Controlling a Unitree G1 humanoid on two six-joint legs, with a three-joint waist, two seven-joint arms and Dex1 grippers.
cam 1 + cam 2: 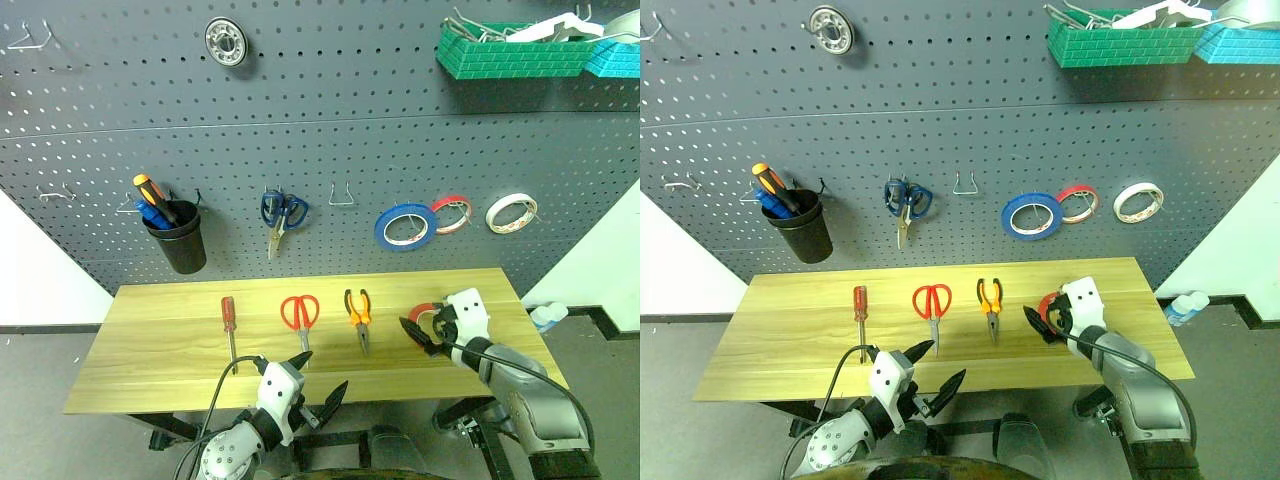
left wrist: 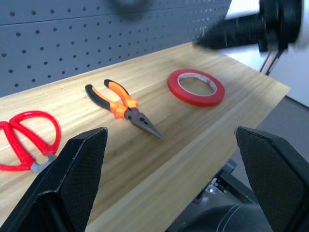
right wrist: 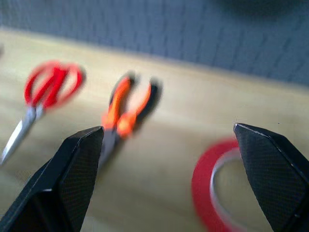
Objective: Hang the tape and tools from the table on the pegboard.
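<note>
On the light wood table (image 1: 150,345) lie a slim screwdriver (image 1: 229,322) with a dark red handle, red-handled scissors (image 1: 300,314), and orange-and-black pliers (image 1: 358,316). The narrow red tape (image 2: 196,87) lies flat at the right end of the row. My right gripper (image 1: 424,330) hovers open just over the tape, partly hiding it from above. The right wrist view has the tape (image 3: 212,189) beside one finger. My left gripper (image 1: 318,384) is open and empty at the table's near edge, in front of the scissors. The dark grey pegboard (image 1: 330,120) rises behind the table.
On the pegboard hang a black cup (image 1: 176,242) of screwdrivers, blue scissors (image 1: 282,212), an empty hook (image 1: 343,194), a blue roll (image 1: 404,227), a small red-edged roll (image 1: 451,212) and a white roll (image 1: 511,212). A green and a blue basket sit top right.
</note>
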